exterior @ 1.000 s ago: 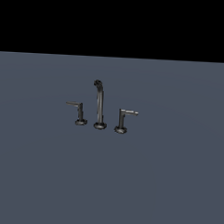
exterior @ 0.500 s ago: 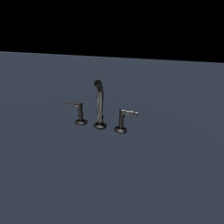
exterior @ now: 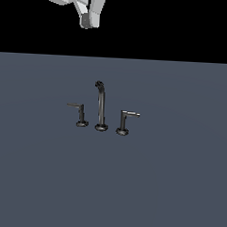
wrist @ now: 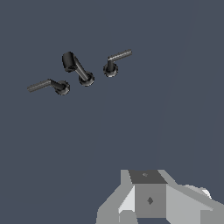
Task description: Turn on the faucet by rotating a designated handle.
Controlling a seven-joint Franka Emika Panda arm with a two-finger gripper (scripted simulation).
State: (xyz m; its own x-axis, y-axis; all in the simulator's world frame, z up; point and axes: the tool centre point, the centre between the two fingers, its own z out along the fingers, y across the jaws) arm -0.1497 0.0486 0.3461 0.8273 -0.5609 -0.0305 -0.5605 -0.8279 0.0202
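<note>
1. The faucet [exterior: 102,107] stands on the grey tabletop [exterior: 177,185], near the middle of the exterior view.
2. Its tall curved spout [wrist: 76,68] sits between two short levers.
3. The handle [exterior: 125,121], with the lighter bar and bright tip, is at the exterior view's right of the spout; the slimmer dark lever [exterior: 79,114] is at its left.
4. The tool [exterior: 86,19] hangs high above the set, well apart, touching nothing; its fingers look close together, holding nothing.

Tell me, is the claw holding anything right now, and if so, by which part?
Nothing is held. The claw hangs high above the faucet, well clear of the handle, with nothing between its fingers.
</note>
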